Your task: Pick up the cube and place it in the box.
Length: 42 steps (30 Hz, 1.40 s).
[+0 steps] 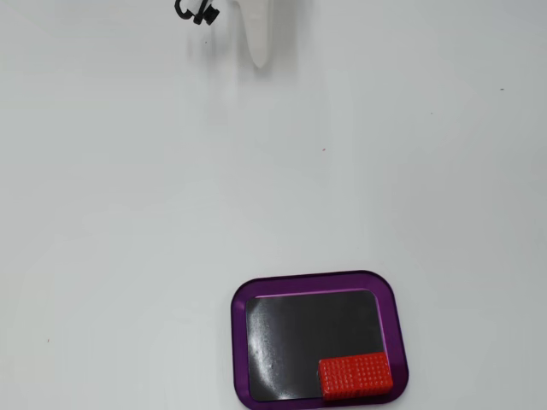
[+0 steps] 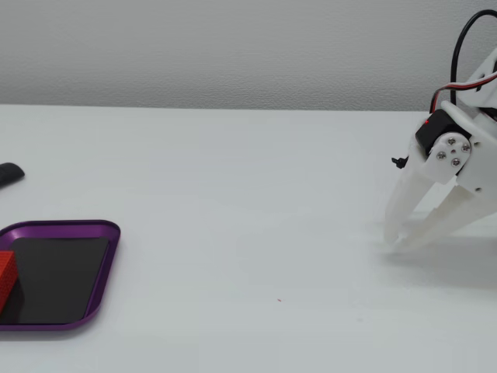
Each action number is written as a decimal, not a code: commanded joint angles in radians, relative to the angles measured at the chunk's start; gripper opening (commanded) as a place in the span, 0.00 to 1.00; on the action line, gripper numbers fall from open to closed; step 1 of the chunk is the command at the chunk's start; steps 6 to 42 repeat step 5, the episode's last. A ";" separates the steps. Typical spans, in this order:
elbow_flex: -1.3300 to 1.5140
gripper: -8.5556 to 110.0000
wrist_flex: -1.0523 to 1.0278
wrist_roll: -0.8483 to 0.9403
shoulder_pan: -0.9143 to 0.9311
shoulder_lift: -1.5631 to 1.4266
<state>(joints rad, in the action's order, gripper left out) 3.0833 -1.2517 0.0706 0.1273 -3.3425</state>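
Observation:
The red cube (image 1: 355, 376) lies inside the purple-rimmed box (image 1: 316, 280), in the lower right corner of its black bottom in a fixed view. In the other fixed view only part of the cube (image 2: 6, 273) shows at the left edge, inside the box (image 2: 62, 226). My white gripper (image 2: 394, 242) is far from both, at the right, pointing down with its fingertips together and nothing between them, close to the table. In the fixed view from above only its tip (image 1: 258, 56) shows at the top edge.
A small dark object (image 2: 9, 174) lies at the left edge behind the box. Black wiring (image 1: 197, 10) shows beside the gripper at the top. White tabletop stretches between gripper and box.

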 commanded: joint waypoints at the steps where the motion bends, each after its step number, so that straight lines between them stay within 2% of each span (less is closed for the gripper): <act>1: -0.003 0.07 -0.002 -0.003 -0.005 -0.109; 42: -0.003 0.07 -0.002 -0.003 -0.005 -0.109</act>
